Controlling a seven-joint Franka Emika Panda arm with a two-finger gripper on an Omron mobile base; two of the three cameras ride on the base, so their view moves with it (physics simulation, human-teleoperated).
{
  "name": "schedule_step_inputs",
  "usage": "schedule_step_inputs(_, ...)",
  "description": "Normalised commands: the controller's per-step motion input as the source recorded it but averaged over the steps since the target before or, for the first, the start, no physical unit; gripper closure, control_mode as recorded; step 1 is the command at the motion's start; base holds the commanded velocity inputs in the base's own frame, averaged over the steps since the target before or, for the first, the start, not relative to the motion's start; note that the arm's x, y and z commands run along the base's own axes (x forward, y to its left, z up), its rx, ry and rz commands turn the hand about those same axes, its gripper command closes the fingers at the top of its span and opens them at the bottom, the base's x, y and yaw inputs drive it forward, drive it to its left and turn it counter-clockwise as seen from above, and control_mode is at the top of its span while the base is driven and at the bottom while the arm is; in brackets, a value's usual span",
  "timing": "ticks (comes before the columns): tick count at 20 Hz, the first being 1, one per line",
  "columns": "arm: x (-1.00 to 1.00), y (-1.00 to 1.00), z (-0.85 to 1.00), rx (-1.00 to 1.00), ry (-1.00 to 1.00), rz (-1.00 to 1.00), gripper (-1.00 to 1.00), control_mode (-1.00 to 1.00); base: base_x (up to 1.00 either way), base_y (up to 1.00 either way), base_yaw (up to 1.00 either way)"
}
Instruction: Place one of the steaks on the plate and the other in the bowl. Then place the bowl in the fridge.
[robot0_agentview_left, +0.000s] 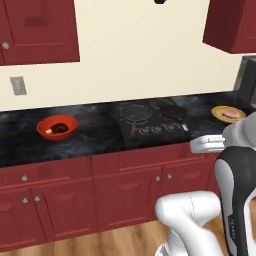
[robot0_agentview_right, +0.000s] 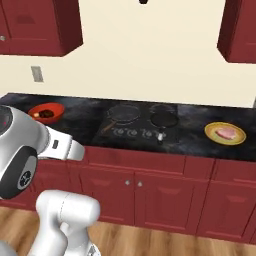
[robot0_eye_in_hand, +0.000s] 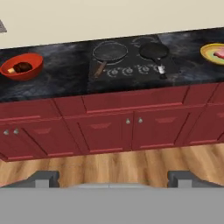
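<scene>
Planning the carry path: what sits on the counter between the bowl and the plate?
In the left base view: between bowl and plate, the cooktop with two frying pans.

A home kitchen: dark red cabinets (robot0_agentview_left: 125, 192) under a black marbled counter (robot0_agentview_left: 90, 135), a built-in cooktop (robot0_agentview_right: 137, 122) carrying frying pans (robot0_eye_in_hand: 109, 52), wall cupboards (robot0_agentview_left: 37, 30), wooden floor (robot0_eye_in_hand: 109, 168).
</scene>
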Motion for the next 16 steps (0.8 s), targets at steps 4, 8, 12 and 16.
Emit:
schedule_step_inputs(4, 0.0, 0.0, 0.0, 0.0, 0.0, 0.0, -1.0, 1.0, 0.01, 1.0, 0.12)
schedule_step_inputs(8, 0.0, 0.0, 0.0, 0.0, 0.0, 0.0, -1.0, 1.0, 0.13, 1.0, 0.08)
schedule_step_inputs(12, 0.0, 0.0, 0.0, 0.0, 0.0, 0.0, -1.0, 1.0, 0.52, 1.0, 0.01)
schedule_step_inputs(16, 0.0, 0.0, 0.0, 0.0, 0.0, 0.0, -1.0, 1.0, 0.91, 0.61, 0.0)
